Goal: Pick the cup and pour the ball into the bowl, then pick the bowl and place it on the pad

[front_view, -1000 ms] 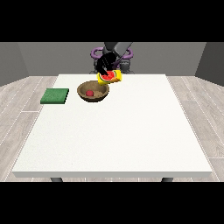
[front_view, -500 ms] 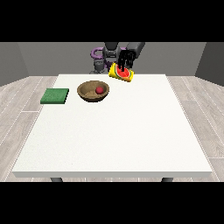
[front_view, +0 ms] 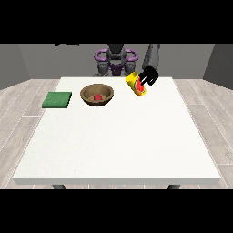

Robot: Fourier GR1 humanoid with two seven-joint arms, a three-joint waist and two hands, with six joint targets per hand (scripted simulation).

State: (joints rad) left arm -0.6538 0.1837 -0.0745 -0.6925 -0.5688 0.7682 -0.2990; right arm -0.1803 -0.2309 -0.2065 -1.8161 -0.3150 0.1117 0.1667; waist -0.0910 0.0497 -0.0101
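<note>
A large white desk (front_view: pixel 118 136) fills most of the view, with the robot (front_view: pixel 116 61) seated behind its far edge. On the far left part of the desk a green pad (front_view: pixel 57 99) is laid flat. Just right of it, apart from it, a brown bowl (front_view: pixel 97 95) is set upright, and a red ball (front_view: pixel 98 97) is seen lying inside it. Further right, near the far edge, a yellow cup (front_view: pixel 137 83) with a red band is held tilted above the desk, its mouth turned toward the far left. The robot hand at the view's right (front_view: pixel 148 77) is curled round the cup's right side. The other robot hand is barely seen at the view's top edge, left of centre.
</note>
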